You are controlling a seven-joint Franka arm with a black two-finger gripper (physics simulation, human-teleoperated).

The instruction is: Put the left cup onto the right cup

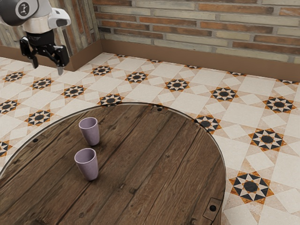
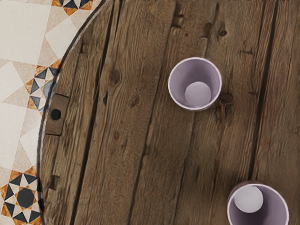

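While the jaws hang open, well off the bench point(image 1: 154, 159), near cup point(image 1: 86, 163) and far cup point(image 1: 89, 130) stand upright. They're apart.

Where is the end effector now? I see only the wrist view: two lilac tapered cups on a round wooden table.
Observer: The black end effector hangs high at the exterior view's upper left, well apart from both cups.
Operator: Does it hold anything?
Observer: No. Its fingers stand open, with nothing between them.
Operator: One cup is cut by my picture's edge. Are both standing whole?
Observer: Yes. Both stand upright on the round wooden table, the nearer lilac tapered cup in front of the farther lilac tapered cup.
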